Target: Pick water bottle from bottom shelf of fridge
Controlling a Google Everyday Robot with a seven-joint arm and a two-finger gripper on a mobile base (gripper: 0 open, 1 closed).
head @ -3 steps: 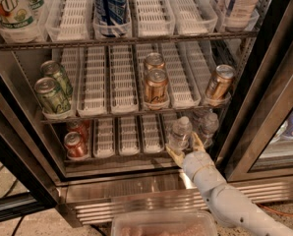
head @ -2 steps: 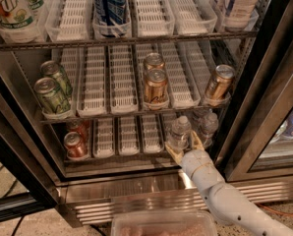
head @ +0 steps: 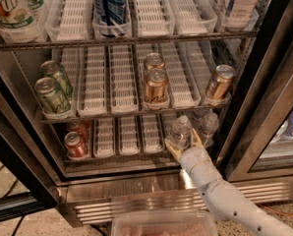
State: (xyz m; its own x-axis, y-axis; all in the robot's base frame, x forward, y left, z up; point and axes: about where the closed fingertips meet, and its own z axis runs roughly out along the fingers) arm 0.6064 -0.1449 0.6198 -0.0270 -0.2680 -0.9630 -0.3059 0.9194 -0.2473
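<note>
A small clear water bottle (head: 180,130) with a white cap stands at the front of the bottom shelf (head: 129,154), right of its white lane trays. A second clear bottle (head: 209,124) stands just behind it to the right. My gripper (head: 182,142) reaches in from the lower right at the foot of the front bottle. It is open, with one tan finger on each side of the bottle's lower part. The bottle rests upright on the shelf. The fridge (head: 136,193) is open, its steel base panel below the shelf.
Two red cans (head: 76,144) stand at the left of the bottom shelf. The rack above holds green cans (head: 52,95) and copper cans (head: 156,85). The black door frame (head: 257,87) runs close on the right. A clear plastic container (head: 163,224) is at the lower edge.
</note>
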